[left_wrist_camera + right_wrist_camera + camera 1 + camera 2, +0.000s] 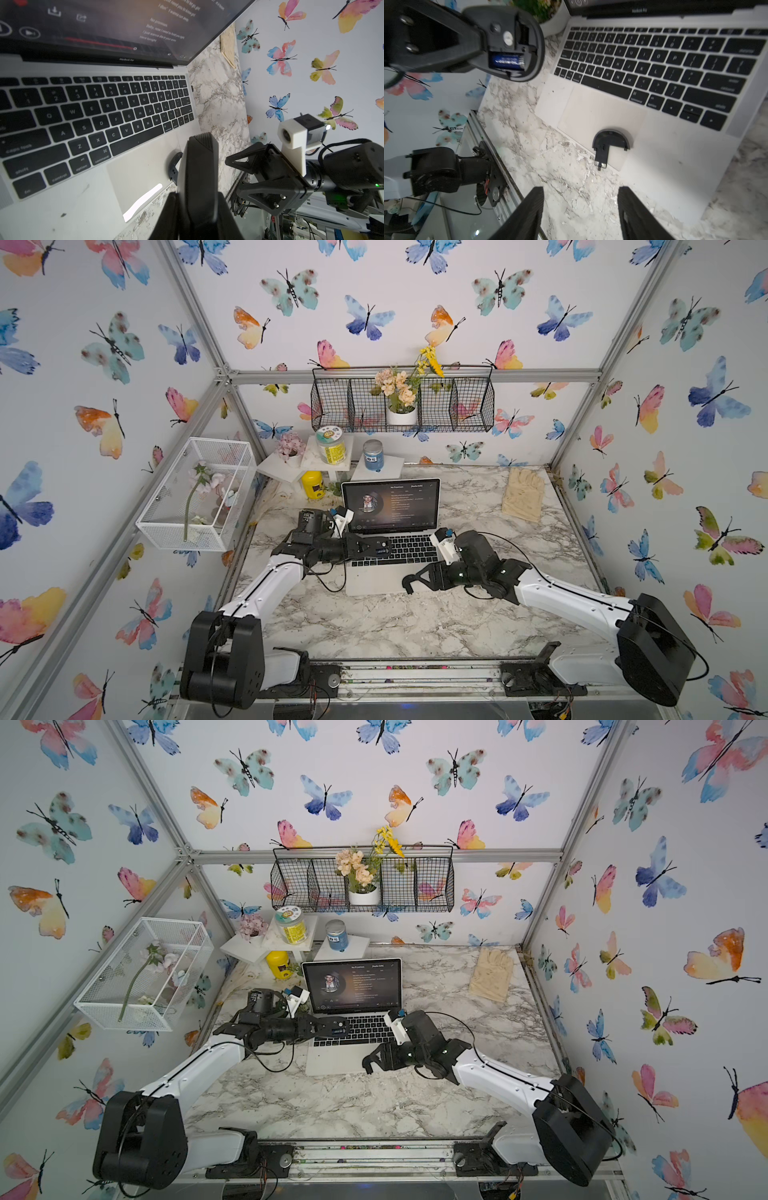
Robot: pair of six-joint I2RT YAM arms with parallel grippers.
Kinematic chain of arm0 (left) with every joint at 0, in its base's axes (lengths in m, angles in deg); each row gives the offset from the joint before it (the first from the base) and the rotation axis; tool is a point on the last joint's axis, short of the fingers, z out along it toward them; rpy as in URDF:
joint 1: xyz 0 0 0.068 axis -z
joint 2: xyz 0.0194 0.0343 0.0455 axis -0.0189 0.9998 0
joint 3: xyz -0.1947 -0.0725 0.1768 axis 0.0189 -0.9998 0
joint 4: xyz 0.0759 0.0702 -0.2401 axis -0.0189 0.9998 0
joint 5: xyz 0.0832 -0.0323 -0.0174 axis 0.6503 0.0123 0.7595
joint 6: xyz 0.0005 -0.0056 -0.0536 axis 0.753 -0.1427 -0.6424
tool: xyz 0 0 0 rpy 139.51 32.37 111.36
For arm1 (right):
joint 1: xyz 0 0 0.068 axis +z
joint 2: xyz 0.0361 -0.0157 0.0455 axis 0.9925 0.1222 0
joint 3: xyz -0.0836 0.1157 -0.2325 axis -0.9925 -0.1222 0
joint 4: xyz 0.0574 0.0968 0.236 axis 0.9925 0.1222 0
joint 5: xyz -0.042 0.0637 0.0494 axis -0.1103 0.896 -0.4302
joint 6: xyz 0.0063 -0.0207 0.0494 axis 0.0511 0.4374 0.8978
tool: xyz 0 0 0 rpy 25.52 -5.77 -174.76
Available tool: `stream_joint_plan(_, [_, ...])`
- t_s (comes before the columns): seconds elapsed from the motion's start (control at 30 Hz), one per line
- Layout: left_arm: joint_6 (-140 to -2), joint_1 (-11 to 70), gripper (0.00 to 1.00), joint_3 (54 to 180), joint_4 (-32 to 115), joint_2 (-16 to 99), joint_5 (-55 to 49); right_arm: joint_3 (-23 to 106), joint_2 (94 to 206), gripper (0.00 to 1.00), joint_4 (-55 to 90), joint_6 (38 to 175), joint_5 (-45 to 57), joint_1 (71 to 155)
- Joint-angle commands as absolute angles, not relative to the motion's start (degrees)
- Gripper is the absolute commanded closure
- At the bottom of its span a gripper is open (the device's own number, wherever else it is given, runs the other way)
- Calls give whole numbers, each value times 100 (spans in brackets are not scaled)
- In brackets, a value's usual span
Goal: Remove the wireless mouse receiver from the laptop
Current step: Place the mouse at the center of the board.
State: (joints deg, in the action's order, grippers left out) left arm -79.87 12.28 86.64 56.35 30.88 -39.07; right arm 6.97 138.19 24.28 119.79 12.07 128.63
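Top views look down; wrist views closely share the laptop (52, 207).

White and grey marbled surface (374, 626). Open silver laptop (376, 583) near the middle, screen toward the back wall. Pale gloves (523, 495) flat at back right. Yellow jar (312, 484) at back left.
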Motion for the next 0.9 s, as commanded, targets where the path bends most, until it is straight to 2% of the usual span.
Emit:
stream_joint_plan(0.0, [-8590,1423,98,8578,5135,2979,-3388,762,13899,37,2766,11658,447,12866])
stream_joint_plan(0.1, [-8575,1435,98,8839,5213,3202,-3419,748,14033,38,2654,11612,559,12869])
stream_joint_plan(0.23, [-9437,1459,98,8910,4273,3316,-3535,792,14250,38,2723,11671,407,12959])
stream_joint_plan(0.47, [-10483,2282,100,9756,3188,3970,-3365,783,14133,38,3147,11863,-227,12952])
stream_joint_plan(0.6, [-11115,2463,100,8671,2517,3241,-2930,882,14083,37,3587,11942,-614,12948])
stream_joint_plan(0.87, [-10900,3074,100,6803,3430,1167,-2105,1570,14581,37,4403,11863,-992,12948])
